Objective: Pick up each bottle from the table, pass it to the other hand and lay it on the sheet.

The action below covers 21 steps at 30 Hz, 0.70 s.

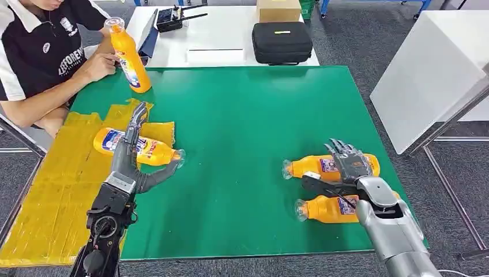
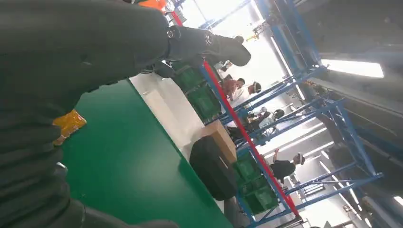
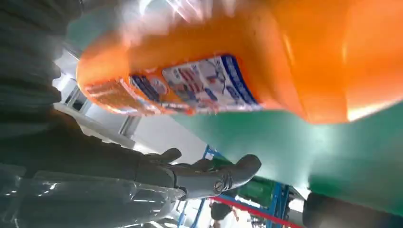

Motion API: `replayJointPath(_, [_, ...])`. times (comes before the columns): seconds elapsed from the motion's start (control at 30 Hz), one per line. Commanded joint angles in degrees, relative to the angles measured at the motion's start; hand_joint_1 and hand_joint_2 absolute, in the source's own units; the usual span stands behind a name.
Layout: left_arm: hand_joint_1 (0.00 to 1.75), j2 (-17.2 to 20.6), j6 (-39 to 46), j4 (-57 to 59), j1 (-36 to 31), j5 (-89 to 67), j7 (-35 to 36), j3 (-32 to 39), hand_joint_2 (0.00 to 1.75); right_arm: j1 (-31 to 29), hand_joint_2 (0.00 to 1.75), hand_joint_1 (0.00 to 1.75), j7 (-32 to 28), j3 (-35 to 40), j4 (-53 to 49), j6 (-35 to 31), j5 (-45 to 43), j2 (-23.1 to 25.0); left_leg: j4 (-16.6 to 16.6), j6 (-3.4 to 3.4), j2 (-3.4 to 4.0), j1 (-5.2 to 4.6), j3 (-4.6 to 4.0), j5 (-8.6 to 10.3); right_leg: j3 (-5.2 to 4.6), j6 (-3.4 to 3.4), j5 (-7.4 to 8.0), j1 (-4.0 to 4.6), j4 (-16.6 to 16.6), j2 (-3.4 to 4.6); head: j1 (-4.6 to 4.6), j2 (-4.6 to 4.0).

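Note:
One orange bottle (image 1: 151, 150) lies on its side at the edge of the yellow sheet (image 1: 55, 190). My left hand (image 1: 134, 151) reaches over it with fingers stretched straight and thumb spread beside the neck; its fingers (image 2: 209, 45) are empty. On the right of the green table (image 1: 242, 121) two more orange bottles lie on their sides, one farther (image 1: 314, 167) and one nearer (image 1: 326, 209). My right hand (image 1: 348, 163) hovers open over the farther bottle (image 3: 214, 71), its fingers (image 3: 209, 175) apart from it.
A person at the far left holds a fourth bottle (image 1: 128, 55) upright at the table's corner. Behind the green table stands a white table (image 1: 219, 29) with a black case (image 1: 281, 41) and a cardboard box (image 1: 278, 9). A white block (image 1: 429, 69) stands at right.

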Motion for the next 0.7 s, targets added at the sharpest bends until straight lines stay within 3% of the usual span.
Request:
replayJointPath(0.03, [0.00, -0.39, 0.30, 3.26, -1.33, 0.60, 0.25, -0.83, 1.75, -1.64, 1.75, 0.00, 4.06, 0.17, 9.32, 1.80, 1.34, 0.21, 0.04, -0.28, -0.03, 0.15, 0.28, -0.11, 0.35, -0.24, -0.07, 0.18, -0.05, -0.20, 0.00, 0.00])
replayJointPath(0.27, [0.00, -0.63, 0.52, 5.36, -2.17, 0.61, 0.25, -0.88, 1.75, -4.50, 1.75, 0.00, 8.81, -3.74, 16.60, -0.82, 4.97, 0.50, -0.02, -0.15, -0.03, 0.06, 0.16, -0.01, 0.20, -0.12, -0.01, 0.08, -0.07, -0.12, 0.00, 0.00])
replayJointPath(0.7, [0.00, -0.78, 0.35, 8.01, -2.54, 0.88, 0.61, -1.74, 1.75, -7.88, 1.75, 0.00, 10.26, -8.14, 26.53, -5.00, 6.79, 0.45, -0.03, -0.05, -0.07, 0.08, 0.19, 0.09, 0.30, -0.02, 0.12, 0.11, -0.19, -0.17, 0.00, 0.00])
